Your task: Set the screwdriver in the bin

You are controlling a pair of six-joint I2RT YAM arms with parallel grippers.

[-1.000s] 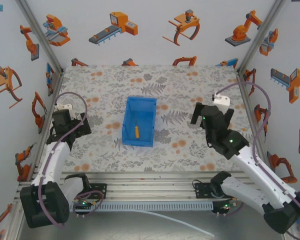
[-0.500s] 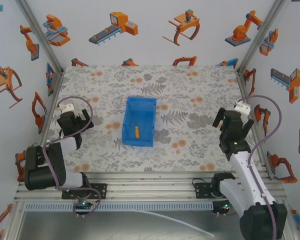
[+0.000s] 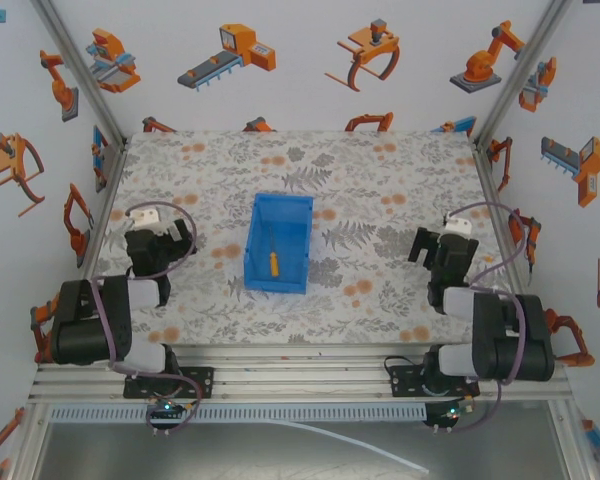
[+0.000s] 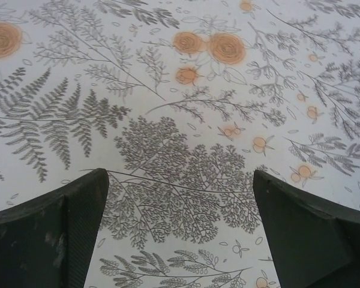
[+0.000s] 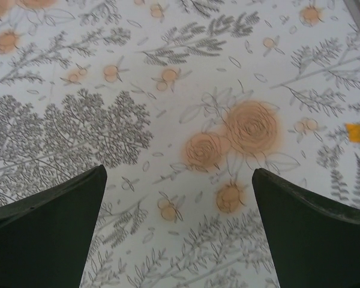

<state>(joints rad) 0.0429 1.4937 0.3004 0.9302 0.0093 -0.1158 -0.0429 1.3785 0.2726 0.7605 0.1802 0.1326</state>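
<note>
The blue bin (image 3: 278, 243) stands in the middle of the flowered table. The screwdriver (image 3: 273, 262) lies inside it on the floor near the front wall, orange handle toward me, thin shaft pointing away. My left gripper (image 3: 160, 243) hangs over the table well left of the bin, its arm folded back. Its wrist view shows the left gripper (image 4: 180, 180) open, with bare patterned cloth between the fingers. My right gripper (image 3: 443, 250) sits far right of the bin, arm folded too. In its wrist view the right gripper (image 5: 179, 174) is open and holds nothing.
The table (image 3: 380, 190) is covered with a grey fern and orange flower print. Aluminium frame posts (image 3: 500, 190) and printed side walls close it in on both sides. An orange mark (image 5: 358, 132) lies at the right edge in the right wrist view.
Both arms have folded back toward their bases. The right gripper stayed on the right side, away from the bin. The screwdriver and bin have not moved.
</note>
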